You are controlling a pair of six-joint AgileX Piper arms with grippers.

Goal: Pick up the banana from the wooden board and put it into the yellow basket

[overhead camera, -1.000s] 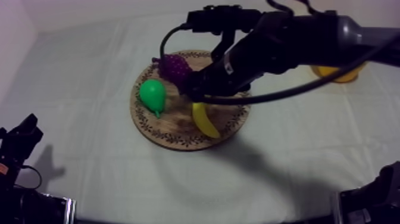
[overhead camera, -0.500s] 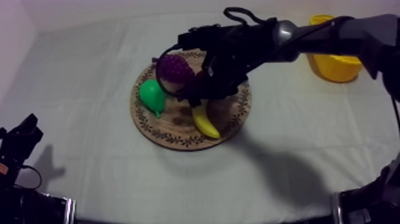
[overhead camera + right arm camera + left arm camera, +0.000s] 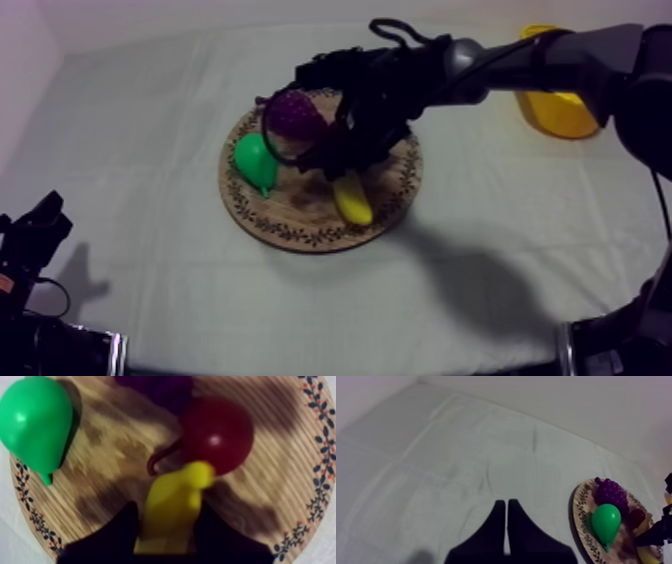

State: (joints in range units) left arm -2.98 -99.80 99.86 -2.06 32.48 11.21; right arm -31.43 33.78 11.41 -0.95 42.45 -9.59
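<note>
While L gripper (image 3: 506,505) rests closed on nothing, R gripper (image 3: 166,510) is closing on banana (image 3: 175,493) btwn fingers (image 3: 115,536) on wooden board (image 3: 280,476).

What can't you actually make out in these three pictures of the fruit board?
Top view: the right arm covers the banana's upper end and part of the yellow basket.
Right wrist view: the edge cuts off the grapes; the right pincer hides the banana's near end.
Left wrist view: the edge cuts off part of the wooden board.
</note>
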